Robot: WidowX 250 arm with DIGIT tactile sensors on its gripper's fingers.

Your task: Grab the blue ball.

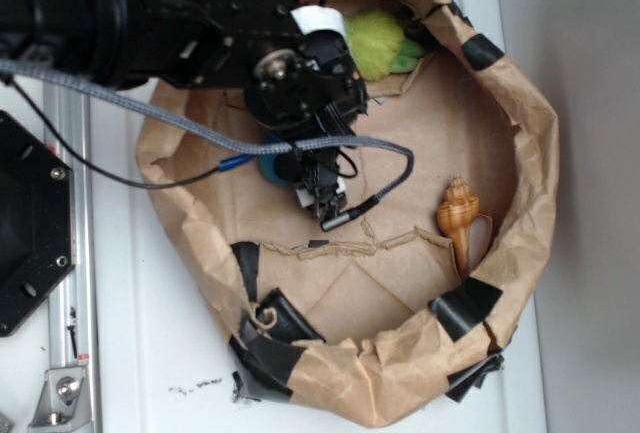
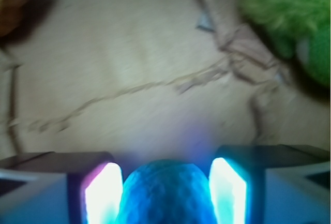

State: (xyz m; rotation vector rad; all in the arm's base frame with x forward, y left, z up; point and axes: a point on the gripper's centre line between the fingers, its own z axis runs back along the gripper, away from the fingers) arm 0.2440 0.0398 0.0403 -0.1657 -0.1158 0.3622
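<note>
At the bottom centre of the wrist view the blue ball [image 2: 166,193] is seen between the 2 glowing pads [image 2: 103,195] of the gripper [image 2: 165,195], apparently touched but whether firmly clamped cannot be told, so the round dimpled sphere could be squeezed out and rolled across the paper-lined basket [image 1: 530,183].

No readable text, labels, brands or numbers in either view.

White table [image 1: 590,153], brown paper nest [image 1: 530,223] w/ black tape on it
</note>
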